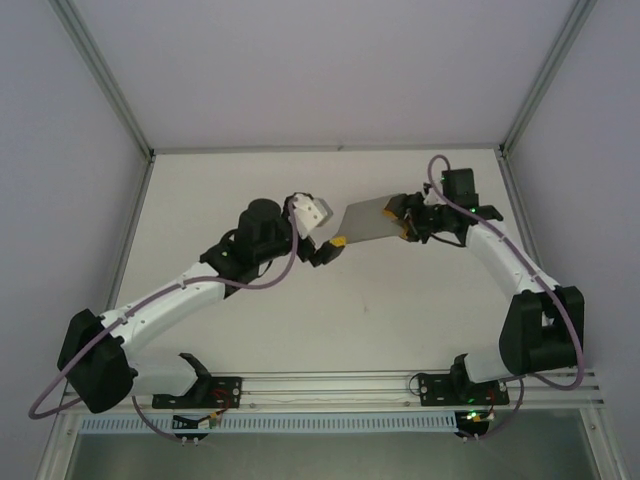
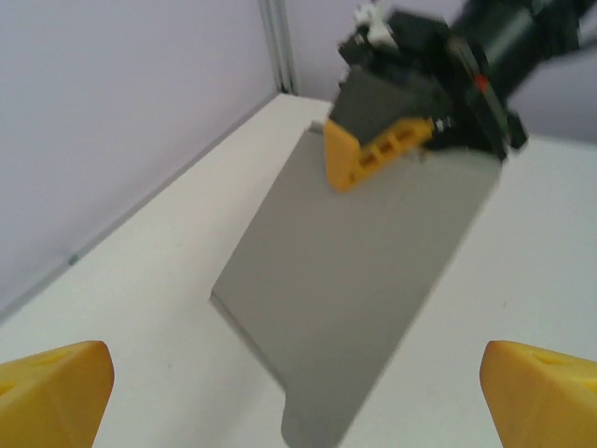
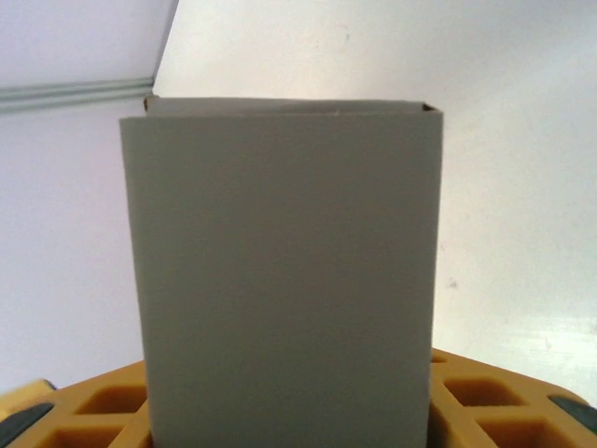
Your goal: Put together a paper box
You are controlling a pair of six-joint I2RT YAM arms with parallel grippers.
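The paper box (image 1: pixel 372 220) is an opened-out grey card sleeve held above the white table at mid-height, its far end slightly open in the right wrist view (image 3: pixel 284 271). My right gripper (image 1: pixel 405 222) holds its right end, with yellow fingers (image 3: pixel 485 401) on either side of the card. My left gripper (image 1: pixel 328 245) stands open just off the box's left end, touching nothing. In the left wrist view the box (image 2: pixel 364 271) slopes down toward me, and its rounded tab reaches between my wide-apart yellow fingertips (image 2: pixel 51 392). The right gripper (image 2: pixel 392 140) clamps the far end.
The white table (image 1: pixel 300 300) is walled by an aluminium frame with posts at the back left (image 1: pixel 105 80) and back right (image 1: pixel 540 80). A metal rail (image 1: pixel 330 380) carrying both arm bases runs along the near edge.
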